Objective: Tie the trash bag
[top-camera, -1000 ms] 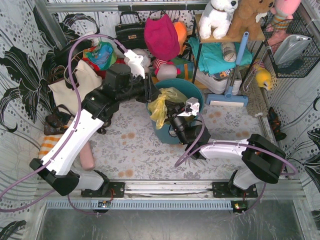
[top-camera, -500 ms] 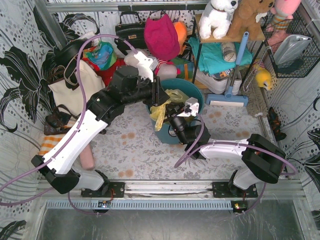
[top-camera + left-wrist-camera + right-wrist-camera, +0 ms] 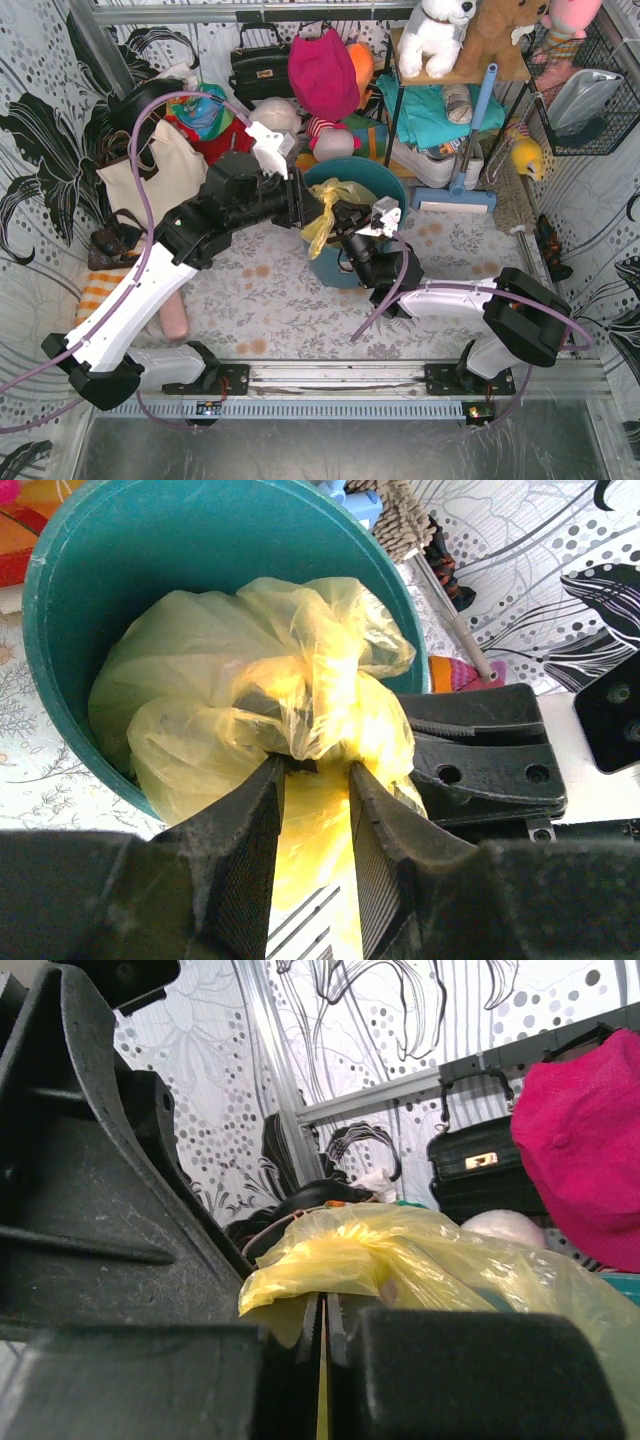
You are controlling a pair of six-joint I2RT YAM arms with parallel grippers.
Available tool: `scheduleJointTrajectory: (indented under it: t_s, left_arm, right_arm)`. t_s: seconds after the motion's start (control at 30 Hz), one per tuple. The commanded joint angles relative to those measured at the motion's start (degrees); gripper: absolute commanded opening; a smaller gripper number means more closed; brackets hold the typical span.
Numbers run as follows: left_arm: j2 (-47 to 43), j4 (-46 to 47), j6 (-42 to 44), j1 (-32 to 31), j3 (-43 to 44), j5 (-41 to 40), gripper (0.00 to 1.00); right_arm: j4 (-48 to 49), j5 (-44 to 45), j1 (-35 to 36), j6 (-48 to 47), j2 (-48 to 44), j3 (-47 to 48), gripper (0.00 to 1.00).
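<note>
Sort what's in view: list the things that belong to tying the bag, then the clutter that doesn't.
Job: trash bag; teal bin holding it; left gripper, bag plastic between its fingers; right gripper, shut on bag plastic.

Lying about: black handbag; pink hat; white plush toy; blue-handled mop.
</note>
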Motion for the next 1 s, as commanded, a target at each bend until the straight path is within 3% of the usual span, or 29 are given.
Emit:
scheduleJointTrajectory:
  t_s: [0.0, 0.33, 0.57, 0.97]
  left_arm:
    - [0.2, 5.1, -2.3, -0.3, -2.5, 2.8, 0.41]
    - [-4.5, 5.0, -3.4, -0.3, -5.3, 2.2, 0.45]
    - [-6.8, -1.1, -2.9, -0.3, -5.6, -9.5, 0.45]
    - [-11.1, 2.0, -2.2, -0.3, -3.7, -22.6, 0.47]
  right_arm:
    - [7.3, -4.3, -0.2, -1.4, -1.7, 2.0, 0.00]
    - [7.0, -9.0, -0.2, -4.3, -1.7, 4.2, 0.00]
    - [6.9, -10.1, -0.2, -6.3, -2.6, 4.2, 0.00]
    - [6.9, -11.8, -0.2, -7.0, -2.7, 4.0, 0.00]
